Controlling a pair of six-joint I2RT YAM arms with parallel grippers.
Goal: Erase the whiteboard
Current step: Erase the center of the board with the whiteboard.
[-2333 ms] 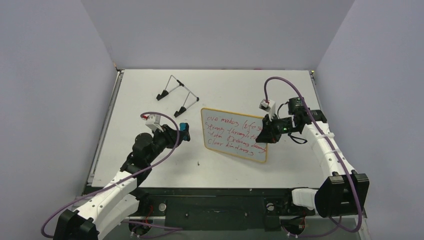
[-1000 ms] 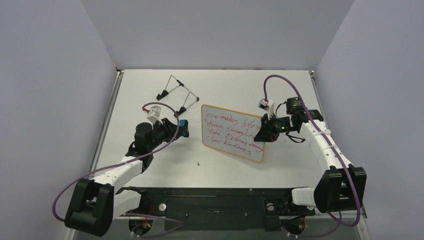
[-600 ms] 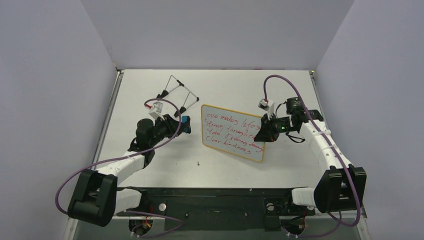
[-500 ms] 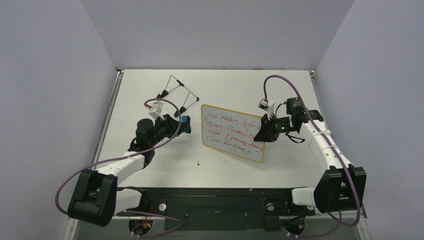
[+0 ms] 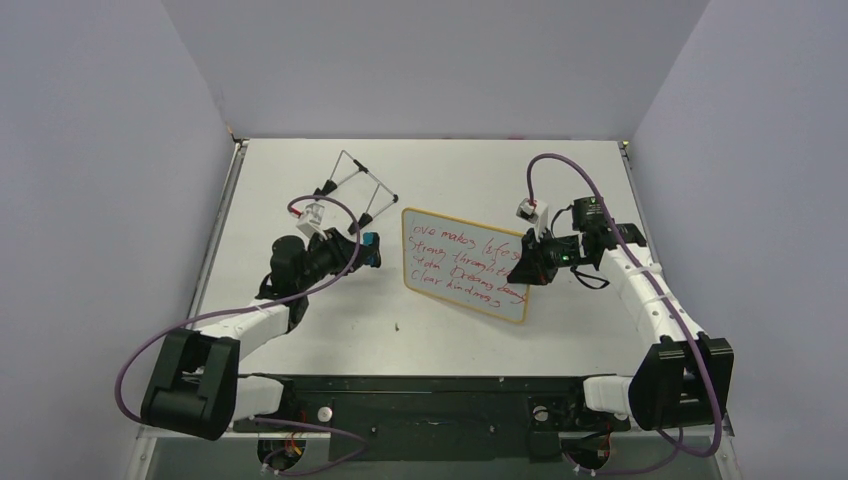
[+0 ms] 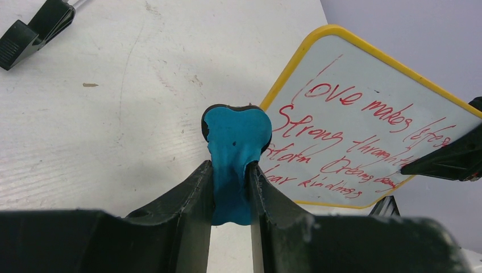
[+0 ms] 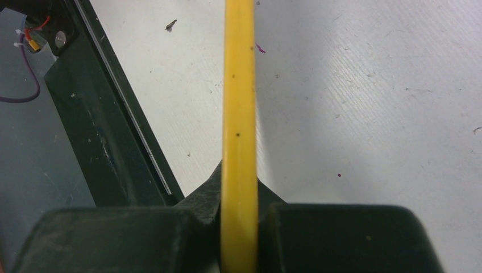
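Left gripper (image 6: 230, 173) clamps blue eraser (image 6: 236, 131) | right gripper (image 7: 239, 185) clamps whiteboard (image 6: 364, 131) rim

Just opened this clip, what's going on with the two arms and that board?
The right tool is shut on the right edge of the small white rectangular whiteboard with a yellow rim, holding it tilted up. The left tool grips a blue foam eraser block just left of the board; in the overhead view they are apart. All four lines of red handwriting are intact, so no wiping has begun. A thin wire stand with black feet sits farther back.
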